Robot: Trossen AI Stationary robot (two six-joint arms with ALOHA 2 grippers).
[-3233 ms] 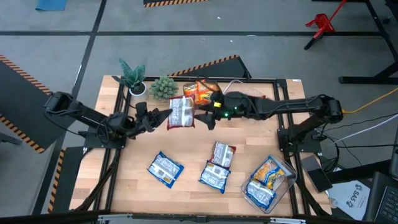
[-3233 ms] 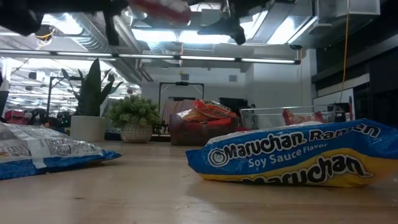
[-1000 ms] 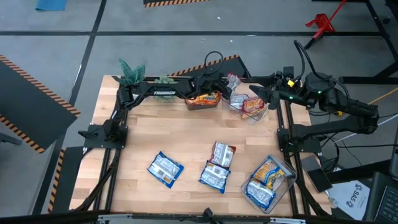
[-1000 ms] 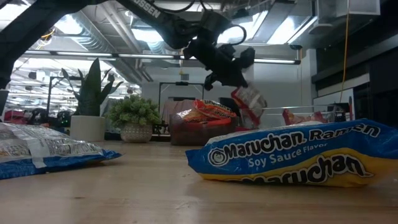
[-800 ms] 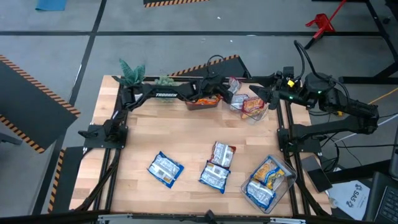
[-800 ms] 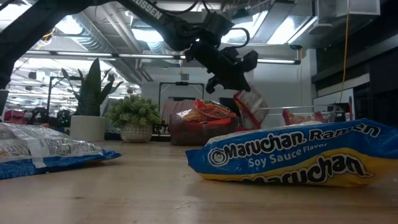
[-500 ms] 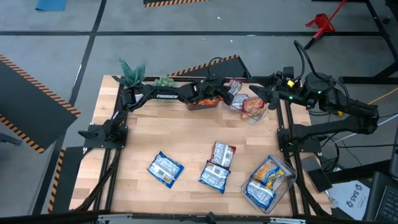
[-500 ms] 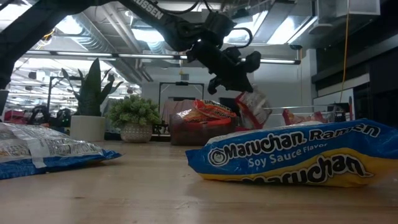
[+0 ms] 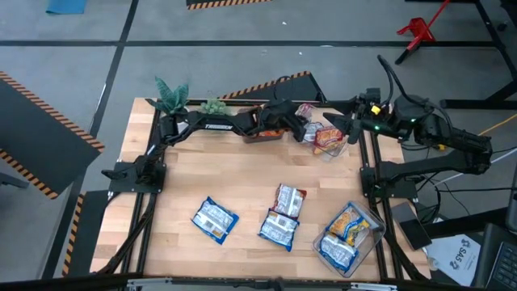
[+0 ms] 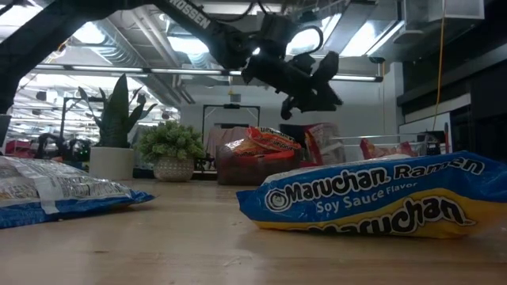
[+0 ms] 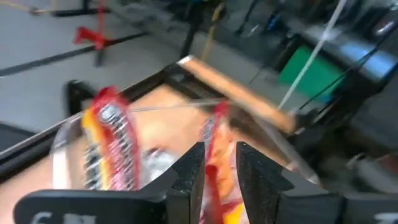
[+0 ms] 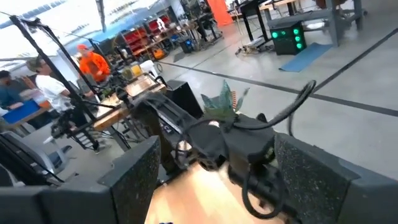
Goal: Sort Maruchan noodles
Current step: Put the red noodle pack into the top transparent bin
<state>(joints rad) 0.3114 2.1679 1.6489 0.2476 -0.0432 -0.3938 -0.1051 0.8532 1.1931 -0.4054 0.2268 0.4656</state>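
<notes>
My left gripper [image 9: 300, 127] reaches along the table's far edge and hovers over a clear bin [image 9: 333, 148] at the far right. Its fingers [image 11: 186, 177] stand slightly open. A red-brown noodle packet [image 10: 322, 144] stands on edge in that bin, just below the gripper [image 10: 310, 101] and clear of it. In the left wrist view this packet [image 11: 217, 155] shows in the gap between the fingers, and a second red packet [image 11: 109, 143] lies in the same bin. My right gripper [image 9: 338, 121] waits open, raised at the far right beside the bin.
A bin with orange packets [image 9: 262, 129] stands left of the red one, and a bin with blue-and-yellow packets [image 9: 347, 234] sits near right. Loose packets [image 9: 214, 218] [image 9: 280, 230] [image 9: 289, 198] lie mid-table. Two potted plants [image 9: 171, 99] [image 9: 212, 105] stand far left.
My left gripper has moved far toward the table's right edge over the far-right bin, tipped, and let go of the red-brown packet. The packet, which hung below the fingers, has dropped into the bin and stands there.
</notes>
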